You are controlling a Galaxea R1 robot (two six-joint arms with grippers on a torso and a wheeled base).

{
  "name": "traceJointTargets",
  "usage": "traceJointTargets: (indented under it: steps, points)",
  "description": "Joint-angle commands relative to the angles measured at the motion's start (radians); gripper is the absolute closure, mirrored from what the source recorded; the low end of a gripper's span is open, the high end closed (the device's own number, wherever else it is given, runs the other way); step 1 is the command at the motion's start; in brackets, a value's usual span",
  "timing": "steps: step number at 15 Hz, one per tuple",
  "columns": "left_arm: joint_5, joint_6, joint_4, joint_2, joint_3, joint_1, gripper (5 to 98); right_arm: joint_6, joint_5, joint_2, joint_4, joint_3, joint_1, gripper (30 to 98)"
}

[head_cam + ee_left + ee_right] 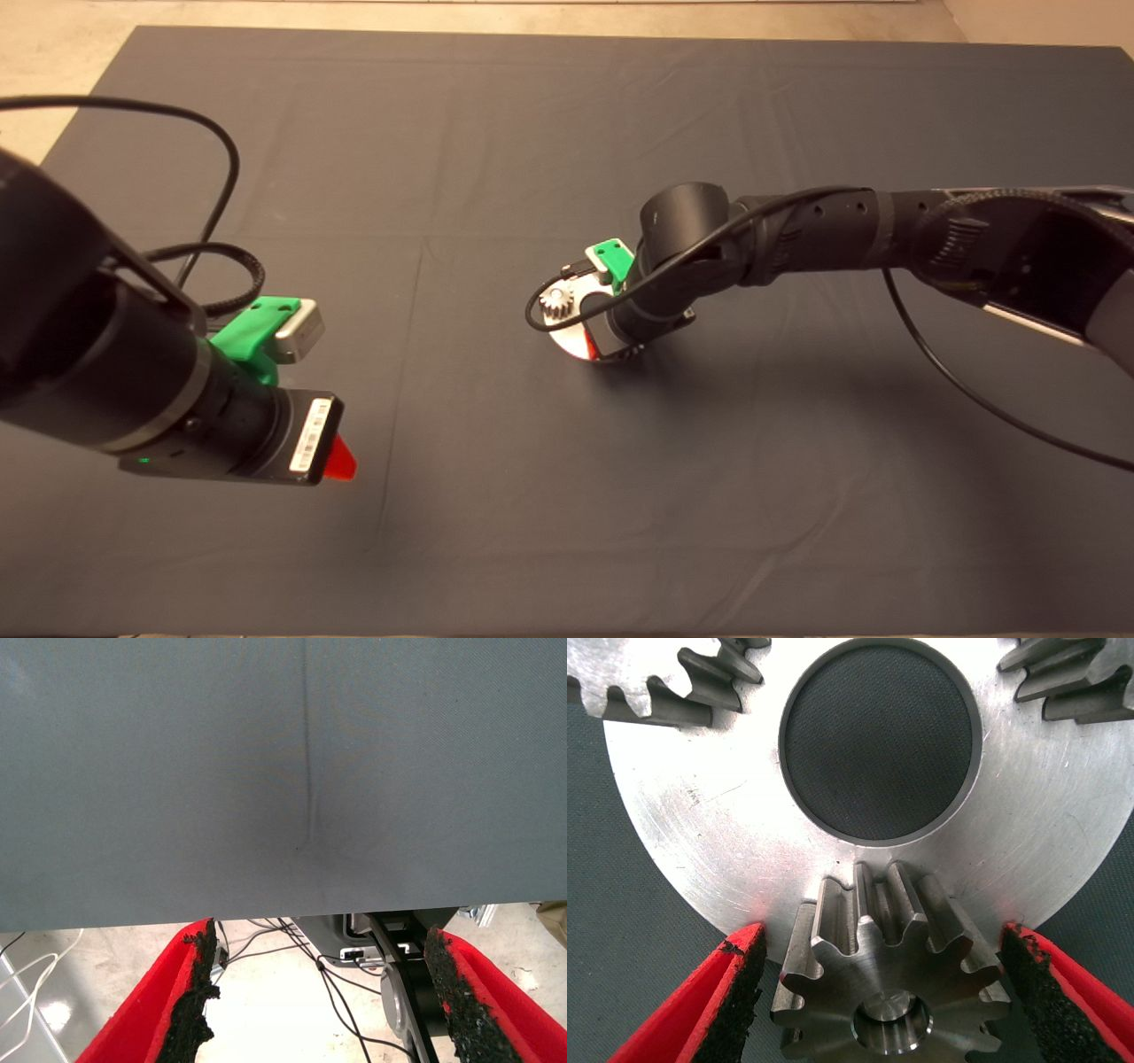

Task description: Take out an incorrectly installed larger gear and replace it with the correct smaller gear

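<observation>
A smaller gear (886,992) of grey steel with straight teeth stands on the silver disc (700,842), beside the disc's big round centre hole. My right gripper (881,937) is open around it, with one red finger on each side and a gap to each pad. In the head view this gripper (588,342) points down over the disc (567,341) at mid mat, where another small gear (558,306) shows. Two matching small gears (673,682) (1072,678) sit elsewhere on the disc. The larger gear is out of view. My left gripper (339,461) hovers open at the left.
The dark mat (567,496) covers the table, with a few creases. The left wrist view looks past the mat's edge (266,920) to a pale floor with cables (328,992). A black cable (957,381) loops from the right arm above the mat.
</observation>
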Motion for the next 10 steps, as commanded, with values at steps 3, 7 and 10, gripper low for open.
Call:
traceJointTargets:
  steps: [3, 7, 10]
  points:
    - [0.132, -0.006, 0.009, 0.000, 0.013, -0.009, 44.4, -0.004, -0.128, 0.013, -0.038, 0.005, 0.017, 59.2]
    - [0.132, -0.005, 0.009, 0.000, 0.011, -0.008, 44.4, -0.004, -0.128, 0.025, -0.061, 0.005, 0.017, 68.2]
    - [0.132, -0.006, 0.014, 0.001, 0.011, -0.007, 44.4, -0.004, -0.128, 0.036, -0.065, 0.005, 0.017, 72.1]
